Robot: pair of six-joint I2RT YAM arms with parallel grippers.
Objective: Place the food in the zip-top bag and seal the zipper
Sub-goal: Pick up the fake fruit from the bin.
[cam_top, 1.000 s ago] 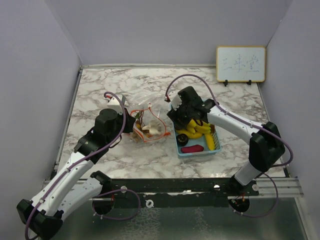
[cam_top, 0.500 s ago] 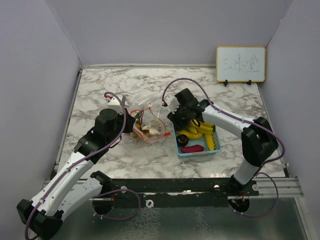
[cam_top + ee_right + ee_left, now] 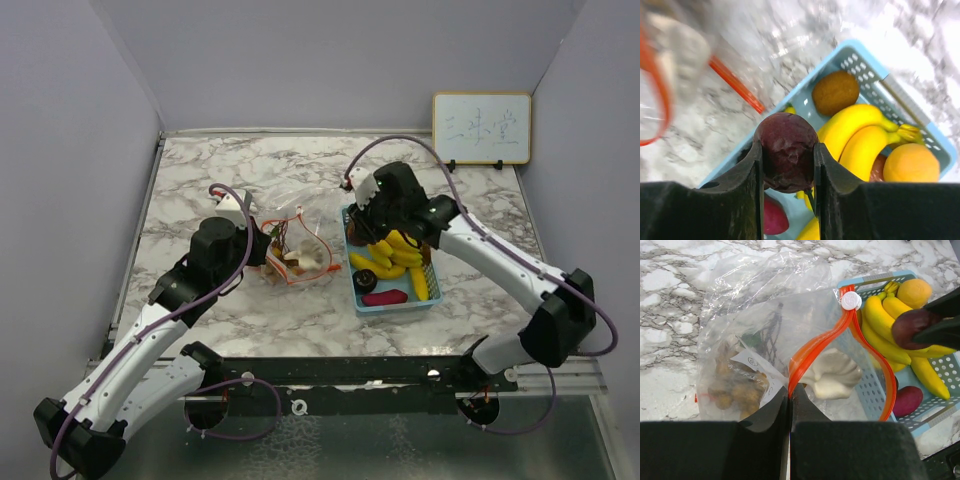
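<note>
Claws, top view: right claw (image 3: 363, 233) over basket (image 3: 396, 306), its grip hidden; left claw (image 3: 266, 250) at bag (image 3: 296, 232) on table (image 3: 200, 190).
Left wrist: left claw (image 3: 790, 396) pinched together on zipper (image 3: 815, 350); white piece (image 3: 834, 376) and cluster (image 3: 730, 389) inside bag (image 3: 740, 310).
Right wrist: right claw (image 3: 788, 159) clamped on purple piece (image 3: 788, 142) above basket (image 3: 871, 66); bananas (image 3: 855, 125) below.

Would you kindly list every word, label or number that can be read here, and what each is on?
Whiteboard: faint handwritten characters, too faint to read.
Paper tag inside the zip-top bag: a small round printed mark, no readable words.
White zipper slider: raised marking, too small to read.
No other text shows.
</note>
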